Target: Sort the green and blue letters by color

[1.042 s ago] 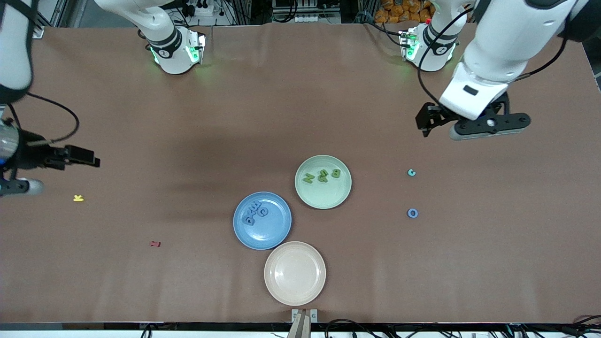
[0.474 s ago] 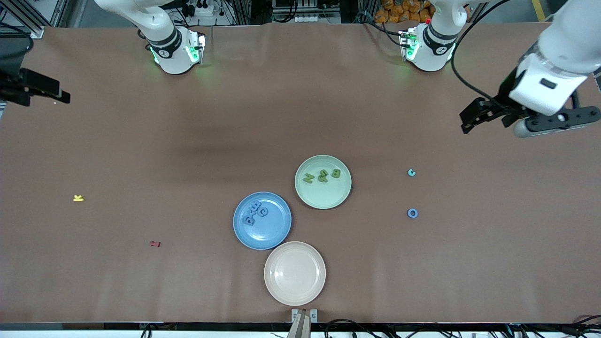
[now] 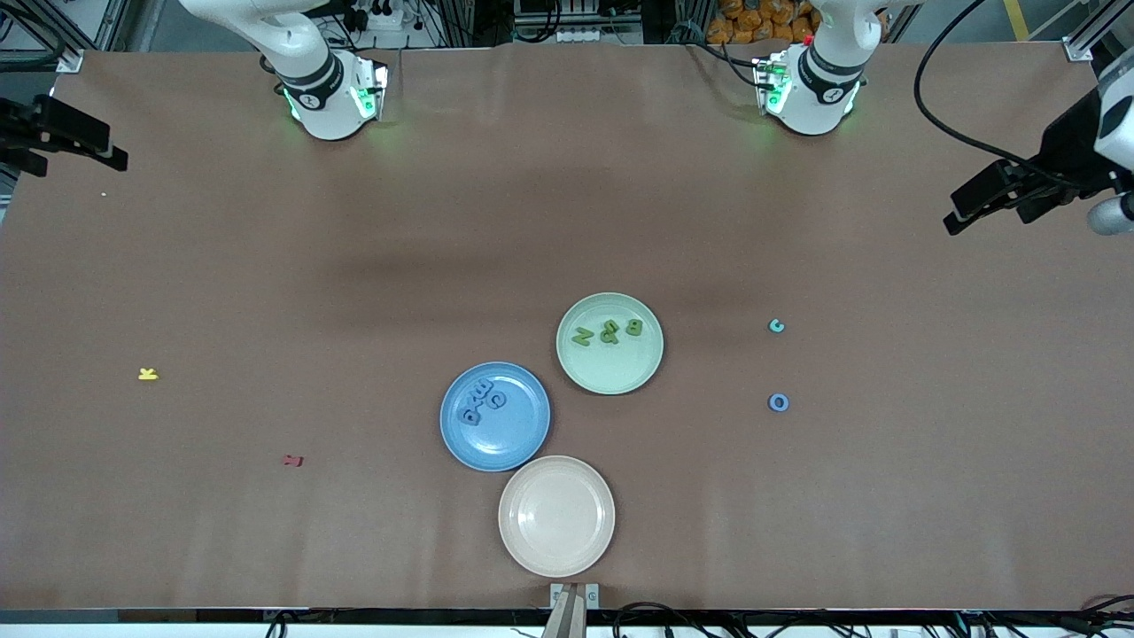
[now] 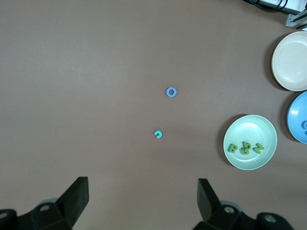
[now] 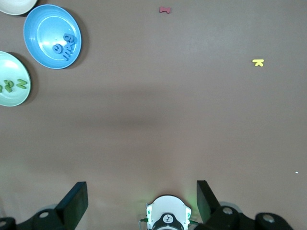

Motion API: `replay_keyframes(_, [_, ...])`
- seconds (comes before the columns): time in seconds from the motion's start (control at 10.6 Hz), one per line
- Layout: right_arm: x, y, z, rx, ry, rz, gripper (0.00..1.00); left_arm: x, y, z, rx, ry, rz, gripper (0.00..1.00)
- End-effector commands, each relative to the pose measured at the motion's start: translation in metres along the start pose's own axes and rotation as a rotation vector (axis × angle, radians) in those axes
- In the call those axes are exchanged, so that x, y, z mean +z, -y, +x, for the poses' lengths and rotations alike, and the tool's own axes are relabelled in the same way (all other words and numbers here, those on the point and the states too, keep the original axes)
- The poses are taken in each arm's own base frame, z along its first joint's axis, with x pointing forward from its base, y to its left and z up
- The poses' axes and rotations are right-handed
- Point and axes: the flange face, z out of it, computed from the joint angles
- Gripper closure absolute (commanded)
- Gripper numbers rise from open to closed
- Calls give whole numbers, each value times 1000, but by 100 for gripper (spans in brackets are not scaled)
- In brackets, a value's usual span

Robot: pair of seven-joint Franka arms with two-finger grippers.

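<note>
Several blue letters (image 3: 484, 403) lie in the blue plate (image 3: 523, 434), and three green letters (image 3: 608, 332) lie in the green plate (image 3: 611, 377). A loose blue ring-shaped letter (image 3: 778, 402) rests on the table toward the left arm's end, with a small teal letter (image 3: 776, 326) farther from the front camera. The left wrist view shows both: the blue letter (image 4: 171, 92) and the teal letter (image 4: 158, 135). My left gripper (image 3: 964, 211) hangs open and empty over the table's left-arm end. Over the right-arm end, my right gripper (image 3: 104, 152) is open and empty too.
An empty beige plate (image 3: 556, 554) sits nearest the front camera, touching the blue plate. A tiny yellow letter (image 3: 148, 374) and a dark red one (image 3: 292, 460) lie toward the right arm's end. The arm bases (image 3: 332, 93) stand along the table's back edge.
Both arms have swung outward and up, the left gripper toward its end of the table, the right gripper toward its own end. No letter has moved.
</note>
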Motion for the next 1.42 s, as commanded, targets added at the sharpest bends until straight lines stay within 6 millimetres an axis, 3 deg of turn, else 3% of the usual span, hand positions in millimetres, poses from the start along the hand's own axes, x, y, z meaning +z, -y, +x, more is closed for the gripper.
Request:
replay_keyframes(0.0, [32, -16, -5, 31, 5, -6, 0, 0, 1, -11, 32, 10, -17, 0])
replay_keyframes(0.38, [65, -12, 4, 24, 10, -38, 0, 2, 0, -9, 140, -5, 66, 0])
replay_keyframes(0.85, [66, -9, 8, 18, -21, -48, 0, 4, -10, -13, 201, 3, 123, 0])
replay_keyframes(1.33, [70, -10, 12, 17, -35, -63, 0, -7, -11, -21, 250, 29, 120, 0])
